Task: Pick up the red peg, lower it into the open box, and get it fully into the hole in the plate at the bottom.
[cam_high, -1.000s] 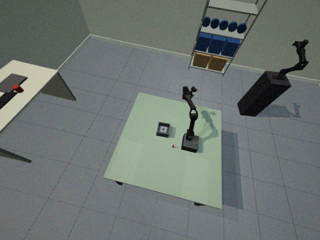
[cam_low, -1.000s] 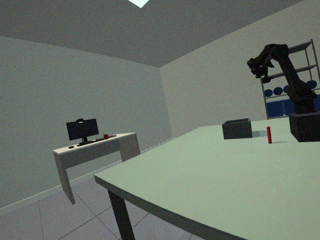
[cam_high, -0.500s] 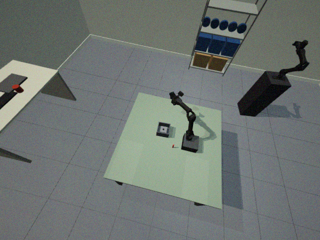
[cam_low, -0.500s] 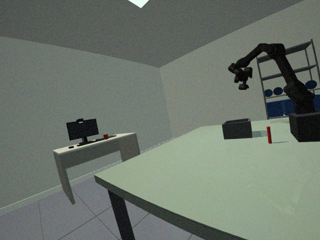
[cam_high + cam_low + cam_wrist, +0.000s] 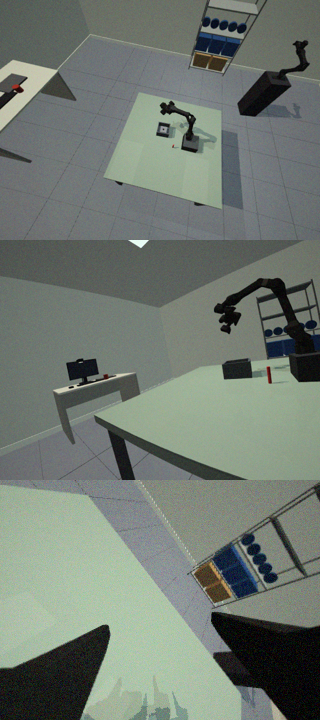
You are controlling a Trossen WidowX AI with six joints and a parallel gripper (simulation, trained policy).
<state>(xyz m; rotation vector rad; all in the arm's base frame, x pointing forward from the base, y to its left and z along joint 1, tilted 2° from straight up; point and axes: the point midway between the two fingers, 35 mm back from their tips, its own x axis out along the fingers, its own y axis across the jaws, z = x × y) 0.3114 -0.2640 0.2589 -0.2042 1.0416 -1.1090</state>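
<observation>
Behind the pale green bench (image 5: 160, 167) (image 5: 206, 415) (image 5: 60, 580) stands a shelf rack (image 5: 197, 34) (image 5: 263, 330) (image 5: 245, 597) of blue bins. The hand (image 5: 166, 108) (image 5: 228, 323) (image 5: 162, 623) hangs high over the bench, fingers spread wide with nothing between them. The red peg (image 5: 173, 146) (image 5: 269, 374) stands upright on the bench, between the open box (image 5: 162, 134) (image 5: 237, 370) and the arm's base (image 5: 189, 147) (image 5: 305, 369). Being slim, it could topple if a fingertip brushes it during a slanted descent. A low sweep might strike the box wall; a tilted grip could later jam the peg at the hole's edge.
</observation>
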